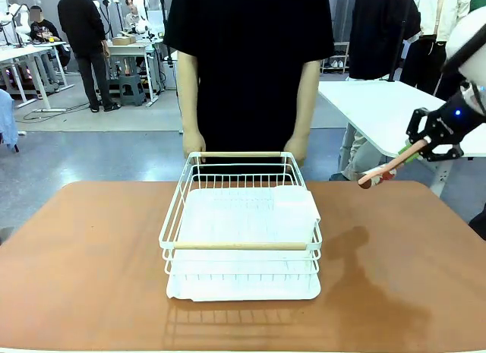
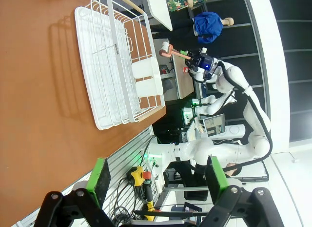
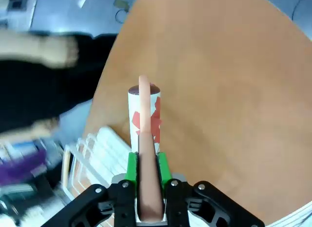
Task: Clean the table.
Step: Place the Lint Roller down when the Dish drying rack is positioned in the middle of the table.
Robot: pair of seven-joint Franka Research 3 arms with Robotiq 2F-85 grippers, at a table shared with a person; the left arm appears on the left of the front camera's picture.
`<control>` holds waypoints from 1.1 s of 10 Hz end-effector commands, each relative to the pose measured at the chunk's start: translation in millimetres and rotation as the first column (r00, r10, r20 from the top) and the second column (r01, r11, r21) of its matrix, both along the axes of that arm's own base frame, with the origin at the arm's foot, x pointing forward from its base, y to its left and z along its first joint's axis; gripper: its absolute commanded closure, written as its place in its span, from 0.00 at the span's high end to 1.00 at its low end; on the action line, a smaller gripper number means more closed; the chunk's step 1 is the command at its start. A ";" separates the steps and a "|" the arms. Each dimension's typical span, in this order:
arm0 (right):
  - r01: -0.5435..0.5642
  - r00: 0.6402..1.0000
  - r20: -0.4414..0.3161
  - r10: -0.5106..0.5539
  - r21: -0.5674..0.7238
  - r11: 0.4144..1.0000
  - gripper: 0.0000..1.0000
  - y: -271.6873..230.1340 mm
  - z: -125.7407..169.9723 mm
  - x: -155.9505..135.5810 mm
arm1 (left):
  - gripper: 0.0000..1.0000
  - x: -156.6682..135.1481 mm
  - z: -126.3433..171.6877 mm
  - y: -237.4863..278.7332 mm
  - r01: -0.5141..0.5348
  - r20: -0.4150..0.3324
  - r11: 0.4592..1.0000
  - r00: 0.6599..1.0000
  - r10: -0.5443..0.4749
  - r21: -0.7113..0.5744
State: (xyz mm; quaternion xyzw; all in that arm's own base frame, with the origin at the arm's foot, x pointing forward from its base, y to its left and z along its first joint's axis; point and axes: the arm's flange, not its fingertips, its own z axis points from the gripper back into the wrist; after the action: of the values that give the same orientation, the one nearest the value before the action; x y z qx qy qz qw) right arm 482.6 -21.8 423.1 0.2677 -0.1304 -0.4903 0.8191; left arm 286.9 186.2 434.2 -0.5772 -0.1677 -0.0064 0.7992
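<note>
The reddish-brown table (image 1: 91, 269) spreads across the front view with a white wire rack (image 1: 240, 224) at its middle. Above the table's far right corner my right gripper (image 1: 425, 144) is shut on the pink handle of a lint roller (image 1: 387, 169), held in the air off the top. In the right wrist view the roller (image 3: 144, 119) has a white roll with red marks, pointing down at the table (image 3: 219, 90) from between the shut gripper (image 3: 146, 171). My left gripper (image 2: 157, 175) stands open with nothing in it, high over the table (image 2: 34, 90), with the rack (image 2: 117, 66) far ahead.
A person stands at the far side with a hand (image 1: 194, 144) at each far corner of the rack. The rack sits on a white tray (image 1: 243, 288) and holds a folded white piece (image 1: 296, 205). A white-topped table (image 1: 380, 102) stands behind at the right.
</note>
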 end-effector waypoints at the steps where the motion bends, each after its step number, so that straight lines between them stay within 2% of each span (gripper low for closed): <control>1: 0.345 0.935 0.052 -0.350 0.088 0.935 0.21 19.4 -18.3 -5.0 | 1.00 -1.5 -0.4 2.6 0.009 0.025 1.000 1.000 -0.009 -0.014; 2: 0.395 0.912 0.060 -0.406 0.138 0.908 0.21 17.5 -30.4 -8.9 | 1.00 -1.5 -0.4 2.6 0.009 0.025 1.000 1.000 -0.009 -0.014; 3: 0.411 0.904 0.058 -0.423 0.149 0.899 0.21 17.5 -43.1 -13.7 | 1.00 -1.5 -0.4 2.6 0.009 0.025 1.000 1.000 -0.009 -0.014; 5: 0.437 0.888 0.099 -0.450 0.127 0.890 0.21 19.2 -64.4 -19.1 | 1.00 -1.5 -0.4 2.6 0.009 0.025 1.000 1.000 -0.009 -0.014; 6: 0.391 0.911 0.086 -0.403 0.128 0.911 0.21 27.1 -75.4 -20.0 | 1.00 -1.5 -0.4 2.6 0.009 0.025 1.000 1.000 -0.009 -0.014; 8: 0.416 0.899 0.112 -0.424 0.089 0.905 0.21 37.1 -99.2 -16.8 | 1.00 -1.5 -0.4 2.6 0.009 0.025 1.000 1.000 -0.009 -0.014; 11: 0.421 0.899 0.097 -0.427 0.079 0.904 0.21 37.1 -116.5 -20.5 | 1.00 -1.5 -0.4 2.6 0.009 0.025 1.000 1.000 -0.009 -0.014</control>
State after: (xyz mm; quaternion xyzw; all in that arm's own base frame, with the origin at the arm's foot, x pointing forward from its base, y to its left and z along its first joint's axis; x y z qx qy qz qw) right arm 466.8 17.3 341.0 0.2740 -0.2037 -0.6469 0.6819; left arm 286.9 186.1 434.2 -0.5772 -0.1677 -0.0065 0.7992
